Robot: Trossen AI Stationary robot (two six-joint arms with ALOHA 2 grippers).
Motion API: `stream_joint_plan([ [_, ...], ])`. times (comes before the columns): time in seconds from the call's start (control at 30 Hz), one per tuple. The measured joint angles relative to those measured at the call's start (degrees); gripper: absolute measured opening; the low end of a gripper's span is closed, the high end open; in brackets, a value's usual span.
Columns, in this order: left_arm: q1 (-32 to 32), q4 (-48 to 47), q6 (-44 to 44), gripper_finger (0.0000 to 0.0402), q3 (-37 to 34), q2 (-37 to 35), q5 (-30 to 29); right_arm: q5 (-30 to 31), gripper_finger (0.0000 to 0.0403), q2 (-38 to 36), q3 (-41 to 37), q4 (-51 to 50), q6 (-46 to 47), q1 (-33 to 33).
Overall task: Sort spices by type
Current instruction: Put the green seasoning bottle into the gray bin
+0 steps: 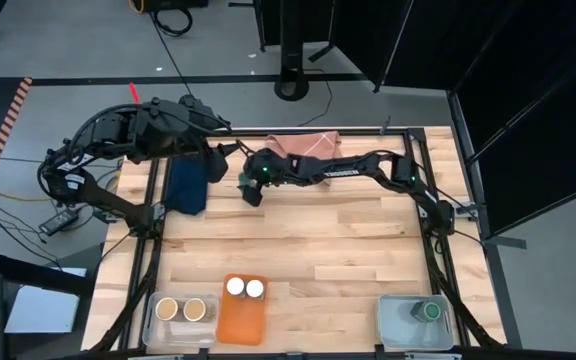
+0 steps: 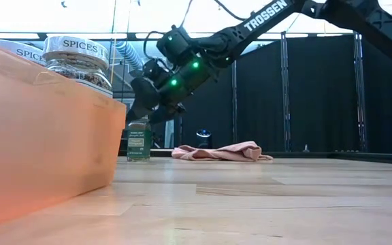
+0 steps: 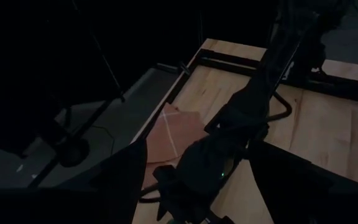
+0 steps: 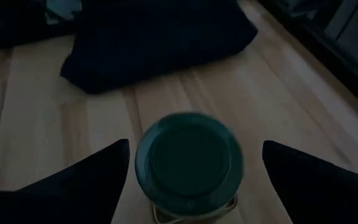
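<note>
A spice jar with a green lid (image 4: 188,158) stands upright on the wood table (image 1: 348,230), just right of the dark blue cloth (image 1: 186,185). My right gripper (image 4: 196,143) is open and hangs just above it (image 2: 141,112), one finger on either side of the lid, touching nothing. The jar (image 2: 139,139) rests on its base. Raised above the far left corner, my left gripper (image 1: 216,152) is open and empty.
At the near edge a clear bin (image 1: 158,322) holds two tan-lidded jars, an orange bin (image 1: 243,322) two white-lidded jars (image 2: 77,58), and a grey bin (image 1: 396,325) one green-lidded jar (image 1: 430,312). A pink folded cloth (image 1: 308,145) lies at the far edge. The table's middle is bare wood.
</note>
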Motion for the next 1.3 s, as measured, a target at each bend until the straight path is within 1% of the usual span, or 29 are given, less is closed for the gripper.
stream_joint_plan([
  [0.27,0.00,-0.18,-0.17,0.0284,-0.02,0.00,-0.15,0.81,0.0372,0.59,-0.02,0.95,-1.69,0.00],
  [0.37,0.00,-0.58,-0.19,0.0284,-0.02,0.00,-0.33,0.85,0.0358,0.59,0.00,-0.16,-1.64,-0.04],
  [0.47,0.00,-0.92,-0.19,0.0284,-0.02,0.00,-0.34,0.46,0.0317,0.72,0.00,-1.27,-1.66,-0.04],
  [0.53,0.00,-1.08,-0.19,0.0284,-0.02,0.00,-0.38,0.21,0.0278,0.72,0.00,-1.49,-1.67,-0.02],
  [0.63,0.00,-1.14,-0.22,0.0284,-0.02,0.00,-0.57,0.05,0.0208,0.72,0.00,-1.73,-1.85,0.07],
  [0.67,0.00,-1.26,-0.21,0.0284,-0.02,0.00,-0.57,0.04,0.0197,0.72,0.00,-1.72,-2.01,0.07],
  [0.8,0.00,-1.65,-0.22,0.0284,-0.02,0.00,-0.57,0.04,0.0197,0.72,0.00,-1.83,-1.87,0.07],
  [1.1,0.00,-3.46,-0.63,0.0284,-0.02,0.00,-0.62,-0.01,0.0197,-0.03,0.44,-4.04,2.01,0.77],
  [1.3,-0.01,-3.21,-0.63,0.0284,-0.02,0.00,-1.08,-0.20,0.0197,-1.45,5.48,-8.99,1.79,1.18],
])
